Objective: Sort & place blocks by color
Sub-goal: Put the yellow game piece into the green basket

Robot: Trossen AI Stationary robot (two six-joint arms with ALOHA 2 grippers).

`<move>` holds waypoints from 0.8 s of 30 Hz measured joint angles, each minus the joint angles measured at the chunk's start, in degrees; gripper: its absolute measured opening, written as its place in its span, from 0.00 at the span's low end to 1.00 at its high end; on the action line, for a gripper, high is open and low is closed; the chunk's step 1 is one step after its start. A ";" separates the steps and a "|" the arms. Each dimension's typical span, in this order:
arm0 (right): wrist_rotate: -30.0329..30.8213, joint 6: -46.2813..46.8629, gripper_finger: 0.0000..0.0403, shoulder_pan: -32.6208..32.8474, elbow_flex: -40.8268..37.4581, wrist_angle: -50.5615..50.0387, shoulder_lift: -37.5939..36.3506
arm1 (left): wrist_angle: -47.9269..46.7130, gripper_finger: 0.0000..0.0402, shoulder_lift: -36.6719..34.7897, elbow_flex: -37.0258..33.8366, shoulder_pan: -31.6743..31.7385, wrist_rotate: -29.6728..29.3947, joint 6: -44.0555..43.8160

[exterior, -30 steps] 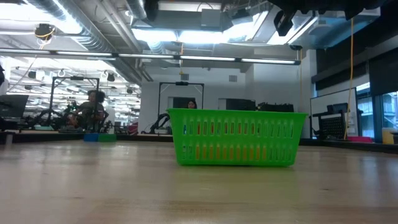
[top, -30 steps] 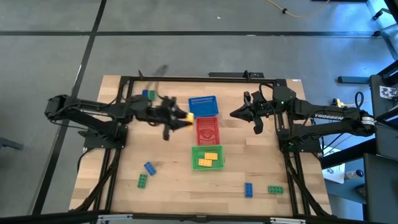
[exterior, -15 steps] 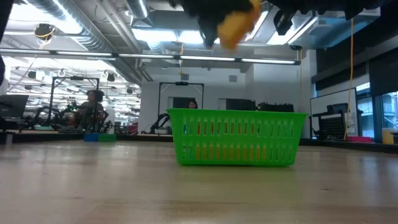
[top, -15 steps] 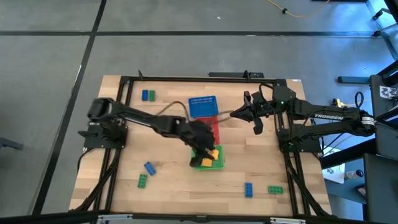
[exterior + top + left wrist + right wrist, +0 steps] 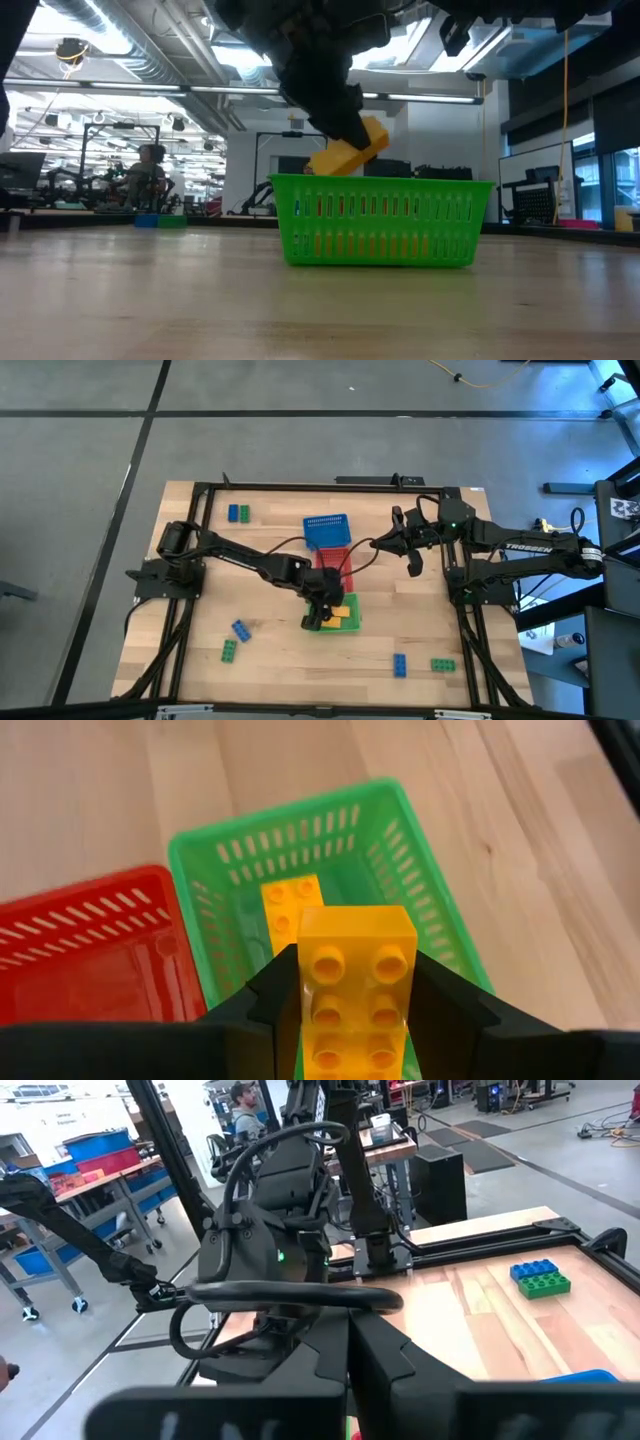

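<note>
Wooden planks make up the bench [image 5: 200, 660], ringed by a dark frame, with a workshop and a seated person [image 5: 148, 178] beyond it. At its middle a blue basket [image 5: 326, 530], a red basket [image 5: 333, 566] and a green basket [image 5: 318, 622] stand end to end in a row. From the left side the left arm stretches over the green basket, where the left gripper [image 5: 322, 610] has its fingers clamped on a yellow block [image 5: 356, 982], held tilted just above the rim; two other yellow blocks lie inside that basket. To the right of the blue and red baskets the right gripper [image 5: 383, 543] hangs with its fingers together. Loose blocks lie scattered: a blue and green pair [image 5: 238, 513] at the far left corner, a blue one [image 5: 241, 630] and a green one [image 5: 229, 650] at the near left, a blue one [image 5: 399, 665] and a green one [image 5: 442, 664] at the near right.
</note>
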 joint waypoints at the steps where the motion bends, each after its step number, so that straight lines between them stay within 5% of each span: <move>1: 0.00 -0.08 0.00 -0.01 0.00 -0.06 0.00 | -0.35 0.33 0.00 0.00 0.00 0.06 0.45; 24: 1.49 0.08 0.00 -0.04 0.00 -1.77 -0.02 | -1.47 0.35 4.26 -0.07 -0.37 -1.06 0.36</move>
